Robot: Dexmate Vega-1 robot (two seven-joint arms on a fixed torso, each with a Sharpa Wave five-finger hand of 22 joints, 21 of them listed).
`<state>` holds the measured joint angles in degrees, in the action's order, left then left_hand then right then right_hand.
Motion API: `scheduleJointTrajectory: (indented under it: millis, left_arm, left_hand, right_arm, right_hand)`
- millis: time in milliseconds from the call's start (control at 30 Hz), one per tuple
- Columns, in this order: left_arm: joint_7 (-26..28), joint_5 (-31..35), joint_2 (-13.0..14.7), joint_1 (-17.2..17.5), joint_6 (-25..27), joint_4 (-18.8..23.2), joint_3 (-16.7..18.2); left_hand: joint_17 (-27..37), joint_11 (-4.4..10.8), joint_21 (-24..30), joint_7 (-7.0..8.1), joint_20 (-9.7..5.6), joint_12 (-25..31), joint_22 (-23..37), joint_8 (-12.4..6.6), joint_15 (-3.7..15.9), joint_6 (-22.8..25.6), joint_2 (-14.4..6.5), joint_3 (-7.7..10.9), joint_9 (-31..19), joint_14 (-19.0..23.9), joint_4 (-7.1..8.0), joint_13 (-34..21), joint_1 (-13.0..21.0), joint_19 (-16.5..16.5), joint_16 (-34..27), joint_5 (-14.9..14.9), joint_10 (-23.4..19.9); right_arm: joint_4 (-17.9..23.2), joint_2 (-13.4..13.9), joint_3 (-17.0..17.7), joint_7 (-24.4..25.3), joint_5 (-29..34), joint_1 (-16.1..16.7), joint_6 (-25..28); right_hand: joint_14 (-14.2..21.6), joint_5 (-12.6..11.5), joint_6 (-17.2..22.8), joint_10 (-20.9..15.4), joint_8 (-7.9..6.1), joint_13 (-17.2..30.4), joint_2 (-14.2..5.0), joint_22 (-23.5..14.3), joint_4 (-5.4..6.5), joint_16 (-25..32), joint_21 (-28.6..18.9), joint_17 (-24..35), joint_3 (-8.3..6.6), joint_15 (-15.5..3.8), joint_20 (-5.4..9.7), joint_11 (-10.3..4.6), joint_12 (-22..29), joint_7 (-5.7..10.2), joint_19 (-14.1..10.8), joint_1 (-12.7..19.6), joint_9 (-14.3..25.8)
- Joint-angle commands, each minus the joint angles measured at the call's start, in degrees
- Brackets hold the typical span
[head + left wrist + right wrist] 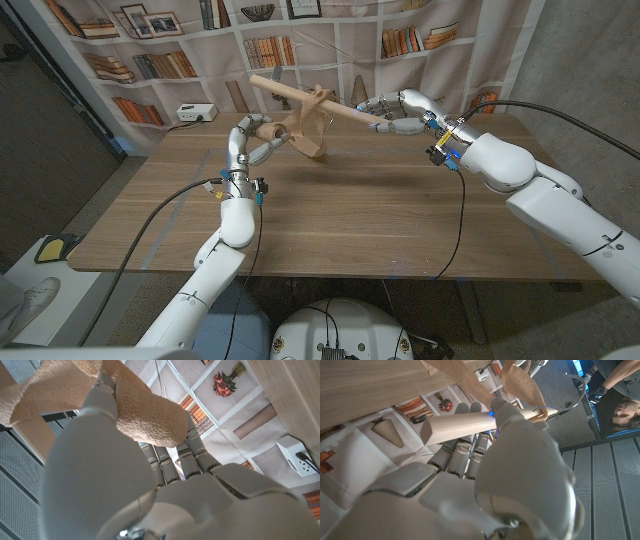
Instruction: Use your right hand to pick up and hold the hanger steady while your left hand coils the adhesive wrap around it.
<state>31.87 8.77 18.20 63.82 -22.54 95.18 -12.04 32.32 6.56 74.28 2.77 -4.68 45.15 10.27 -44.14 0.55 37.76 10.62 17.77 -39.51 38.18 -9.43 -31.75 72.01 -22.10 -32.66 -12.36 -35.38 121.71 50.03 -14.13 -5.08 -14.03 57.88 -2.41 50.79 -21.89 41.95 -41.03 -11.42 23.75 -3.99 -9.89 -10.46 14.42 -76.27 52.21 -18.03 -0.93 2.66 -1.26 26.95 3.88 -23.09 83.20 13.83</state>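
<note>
Right hand [395, 113] is gripping the pale wooden hanger [300, 97] up above the brown wooden surface [330, 220], so pickup's done. Left hand [255, 137] is pinching the tan adhesive wrap [308, 135], which is draping around the bar; coiling looks barely underway.

My two arms wear smooth white rounded shells, glossy under the room light. Each hand, the left hand [252, 140] and the right hand [398, 112], has pale grey segmented fingers with darker joints. Black cables loop from both wrists, where I see small blue and black connectors.
</note>
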Motion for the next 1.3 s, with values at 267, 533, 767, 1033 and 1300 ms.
scheduleJointTrajectory:
  millis: [267,533,767,1033,1300]
  left_arm:
    - [-0.1,1.82,0.85,-4.03,-1.06,-3.11,0.24]
    - [-0.65,2.33,1.08,-5.8,-1.97,-4.82,-0.29]
    - [-0.93,2.76,1.31,-6.76,-2.34,-5.48,-0.44]
    - [-1.51,3.16,1.76,-7.57,-2.3,-5.6,-0.51]
    - [-2.14,3.69,2.47,-8.9,-2.99,-5.83,-0.56]
  left_hand:
    - [3.72,-0.08,0.32,-0.18,-0.43,0.31,0.27,-0.37,9.79,0.07,-19.19,0.49,-0.07,10.1,0.21,-0.05,18.86,0.03,-0.29,-0.12,-0.25]
    - [3.71,-0.09,0.32,0.01,-0.44,0.36,0.25,-0.41,9.82,0.01,-19.19,0.53,-0.07,10.05,0.18,0.04,18.9,0.04,-0.27,-0.05,-0.23]
    - [3.69,-0.07,0.33,0.06,-0.46,0.4,0.23,-0.51,9.84,0.0,-19.23,0.59,-0.12,10.0,0.18,0.14,18.93,0.06,-0.25,0.05,-0.18]
    - [3.67,-0.07,0.32,-0.05,-0.6,0.44,0.22,-0.5,9.78,-0.07,-19.23,0.68,-0.04,10.0,0.1,0.22,19.06,0.15,-0.24,0.13,-0.09]
    - [3.67,-0.1,0.31,0.04,-0.63,0.61,0.22,-0.55,9.75,-0.14,-19.25,0.73,-0.04,9.92,0.12,0.06,19.08,0.18,-0.24,0.2,0.01]
  right_arm:
    - [-1.59,-0.16,-2.05,-4.09,-0.9,-1.59,-0.88]
    - [-1.7,0.05,-2.36,-5.14,-1.02,-1.85,-0.38]
    - [-2.13,0.36,-2.49,-6.02,-0.88,-2.22,-0.24]
    - [-3.62,0.47,-3.24,-8.3,-0.95,-3.82,-0.78]
    - [-4.66,1.07,-4.08,-10.49,-0.4,-5.07,-0.46]
  right_hand:
    - [6.39,-0.51,0.07,-5.47,-0.02,9.32,-1.61,-0.04,1.1,0.15,-0.26,0.05,-1.06,-12.5,5.35,-5.17,0.1,0.31,0.44,1.34,0.18]
    - [6.38,-0.51,0.02,-5.52,0.0,9.36,-1.55,-0.01,1.06,0.23,-0.22,0.16,-1.04,-12.49,5.39,-5.17,0.1,0.33,0.42,1.37,0.18]
    - [6.36,-0.51,0.01,-5.45,0.0,9.42,-1.58,-0.03,1.09,0.21,-0.26,0.13,-1.02,-12.48,5.39,-5.17,0.06,0.38,0.42,1.33,0.18]
    - [6.34,-0.49,0.01,-5.46,0.0,9.4,-1.57,-0.01,1.1,0.21,-0.24,0.12,-0.99,-12.52,5.4,-5.19,-0.01,0.33,0.44,1.3,0.18]
    - [6.36,-0.49,0.02,-5.56,0.0,9.39,-1.58,-0.02,1.08,0.22,-0.27,0.11,-0.98,-12.55,5.42,-5.39,-0.02,0.36,0.4,1.34,0.18]
